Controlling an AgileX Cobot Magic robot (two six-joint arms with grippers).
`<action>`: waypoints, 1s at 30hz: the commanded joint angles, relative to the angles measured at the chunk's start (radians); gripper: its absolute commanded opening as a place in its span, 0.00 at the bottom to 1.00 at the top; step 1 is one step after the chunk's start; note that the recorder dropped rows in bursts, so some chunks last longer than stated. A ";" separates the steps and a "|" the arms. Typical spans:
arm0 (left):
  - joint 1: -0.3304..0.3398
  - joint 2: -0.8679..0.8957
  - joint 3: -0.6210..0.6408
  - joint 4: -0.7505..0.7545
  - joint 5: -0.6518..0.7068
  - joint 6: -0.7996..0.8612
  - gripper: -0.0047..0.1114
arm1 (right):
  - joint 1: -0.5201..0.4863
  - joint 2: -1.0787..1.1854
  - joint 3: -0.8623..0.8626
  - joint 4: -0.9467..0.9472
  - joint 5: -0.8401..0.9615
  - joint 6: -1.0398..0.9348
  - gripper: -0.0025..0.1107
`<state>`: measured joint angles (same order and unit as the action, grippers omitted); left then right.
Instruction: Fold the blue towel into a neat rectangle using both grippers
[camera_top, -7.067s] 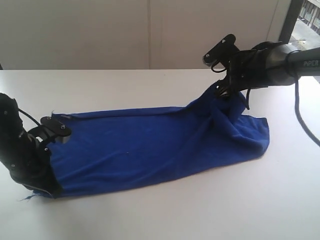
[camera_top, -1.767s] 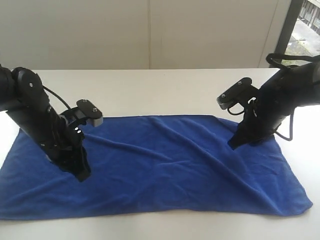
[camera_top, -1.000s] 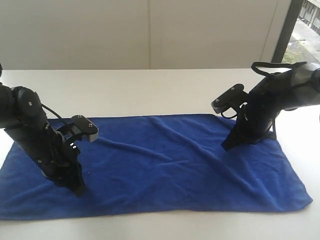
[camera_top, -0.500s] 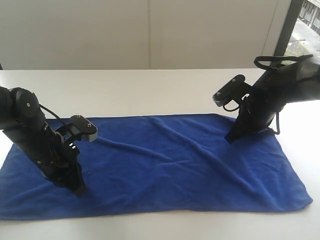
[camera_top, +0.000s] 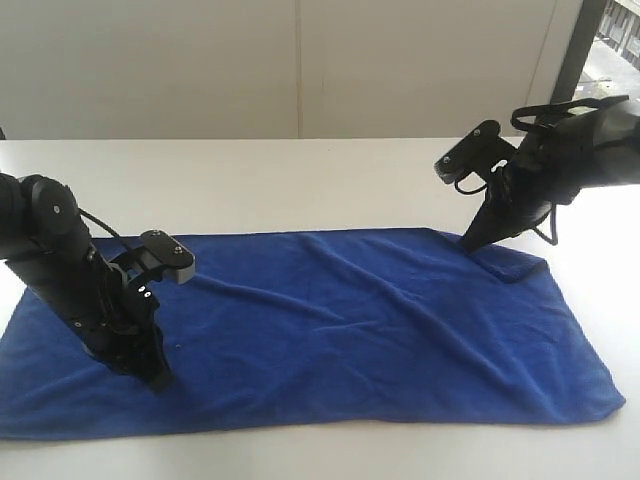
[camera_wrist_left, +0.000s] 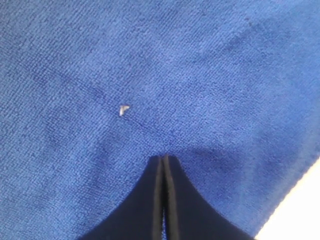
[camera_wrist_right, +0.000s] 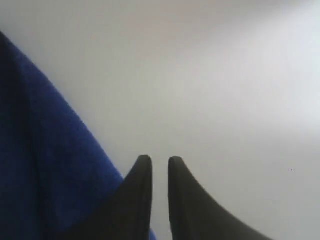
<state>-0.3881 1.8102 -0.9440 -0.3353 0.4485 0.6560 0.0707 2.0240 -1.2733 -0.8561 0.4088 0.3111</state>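
Blue towel (camera_top: 350, 330) flat under left gripper (camera_top: 159, 381)

Both arms are matte black, with rounded joint housings. The left hand (camera_top: 157, 378) ends in two narrow black fingers (camera_wrist_left: 150, 205) that taper to a point. The right hand (camera_top: 468, 243) has the same tapered black fingers (camera_wrist_right: 137, 200). Each wrist carries a flat bracket with small pale screws: the left bracket (camera_top: 168, 256) has a light grey face, and the right bracket (camera_top: 470, 152) is black. Thin black cables (camera_top: 102, 226) loop at both wrists.
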 joint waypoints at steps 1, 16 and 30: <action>-0.003 0.056 0.038 0.023 0.016 -0.009 0.04 | -0.029 0.047 -0.046 -0.013 -0.010 0.024 0.14; -0.003 0.056 0.038 0.023 0.008 -0.009 0.04 | -0.011 -0.008 -0.057 0.906 0.199 -0.712 0.02; -0.003 0.056 0.038 0.023 0.015 -0.009 0.04 | -0.024 0.060 -0.053 0.848 0.154 -0.638 0.02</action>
<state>-0.3858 1.8102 -0.9440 -0.3392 0.4485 0.6543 0.0515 2.0723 -1.3274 0.0189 0.5748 -0.3404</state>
